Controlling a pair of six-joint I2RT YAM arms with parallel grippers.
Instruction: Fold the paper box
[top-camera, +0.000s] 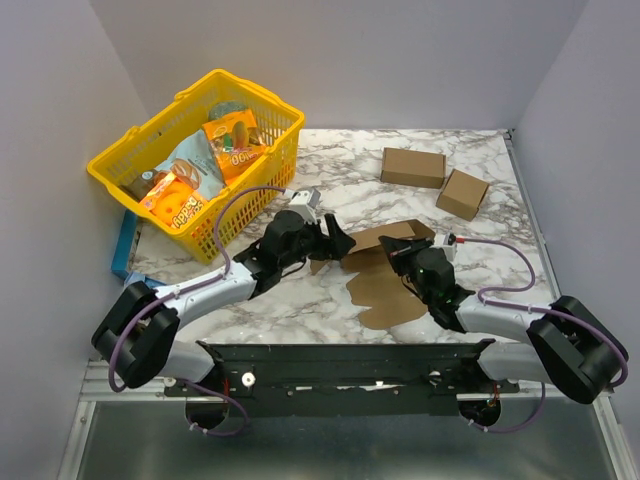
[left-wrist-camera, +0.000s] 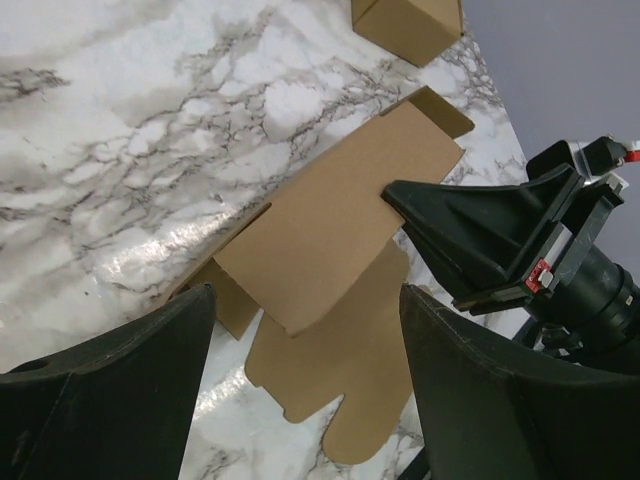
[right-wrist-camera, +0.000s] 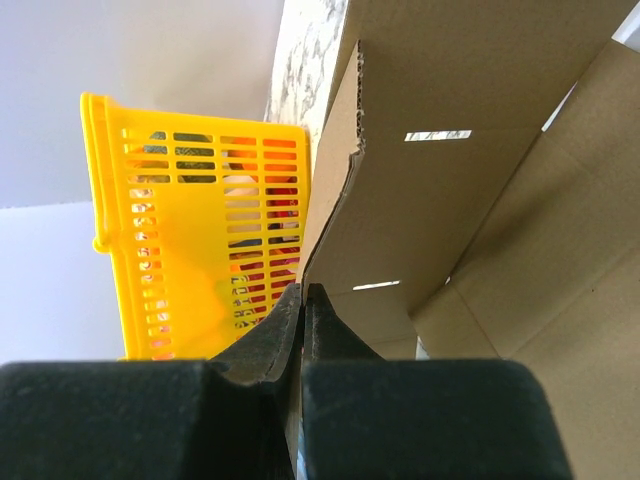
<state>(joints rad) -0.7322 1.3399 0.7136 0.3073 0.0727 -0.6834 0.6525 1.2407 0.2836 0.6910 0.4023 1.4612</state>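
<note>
The paper box (top-camera: 385, 285) is a brown die-cut sheet lying mid-table. Its far part is raised into walls and its rounded tabs lie flat toward me. My left gripper (top-camera: 335, 243) is open at the box's left end. In the left wrist view its fingers straddle a raised panel and the flat tabs of the box (left-wrist-camera: 340, 220) without touching them; the gripper (left-wrist-camera: 305, 295) holds nothing. My right gripper (top-camera: 400, 250) is shut on the edge of an upright wall of the box (right-wrist-camera: 450, 200). The cardboard edge runs down between its closed fingertips (right-wrist-camera: 303, 292).
A yellow basket (top-camera: 200, 160) of snack packets stands at the back left and also shows in the right wrist view (right-wrist-camera: 190, 230). Two closed brown cuboids lie at the back right, one long (top-camera: 412, 167) and one squarish (top-camera: 463, 194). A blue object (top-camera: 123, 245) lies by the left wall.
</note>
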